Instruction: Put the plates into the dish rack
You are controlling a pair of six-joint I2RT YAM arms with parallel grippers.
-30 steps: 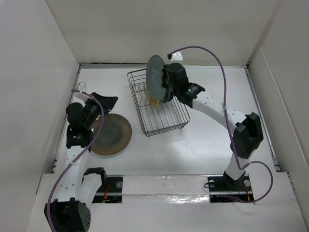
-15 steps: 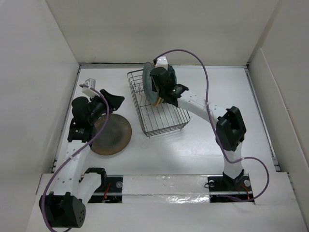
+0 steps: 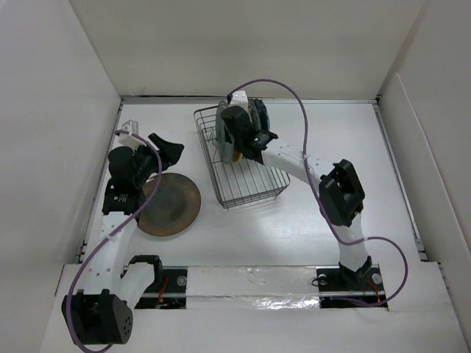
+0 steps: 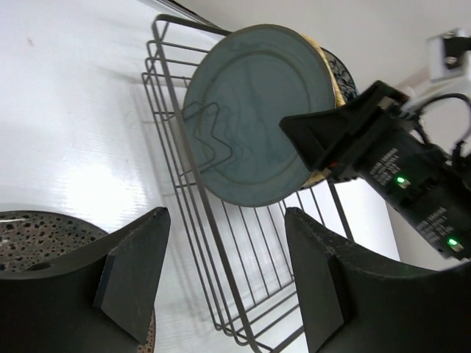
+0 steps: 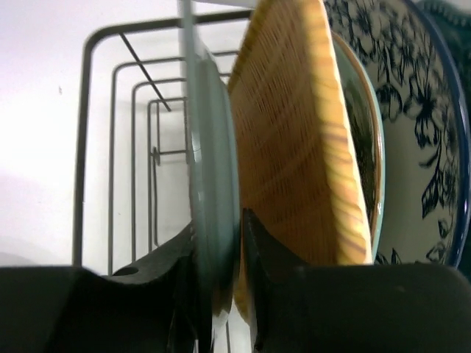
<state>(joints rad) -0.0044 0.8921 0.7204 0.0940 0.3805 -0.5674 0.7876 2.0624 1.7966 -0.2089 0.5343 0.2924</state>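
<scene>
The dish rack (image 3: 254, 193) stands mid-table, and several plates lean upright at its far end. Foremost is a grey-green plate (image 4: 257, 132), resting against the prongs. My right gripper (image 5: 218, 220) straddles that plate's rim (image 5: 213, 162); its left finger touches and a thin gap shows at its right finger, so it stands open. Behind come a tan plate (image 5: 294, 147) and a blue-and-white plate (image 5: 412, 132). A large brown plate (image 3: 171, 206) lies flat left of the rack. Above its far edge my left gripper (image 3: 165, 151) hangs open and empty, pointing at the rack (image 4: 213, 279).
White walls enclose the table on the left, back and right. A purple cable (image 3: 294, 92) arcs over the right arm above the rack. Both arm bases sit on the rail at the near edge (image 3: 250, 283).
My right gripper carried the grey-green plate left and down into the rack, and its fingers have loosened. The left gripper opened wide above the brown plate.
</scene>
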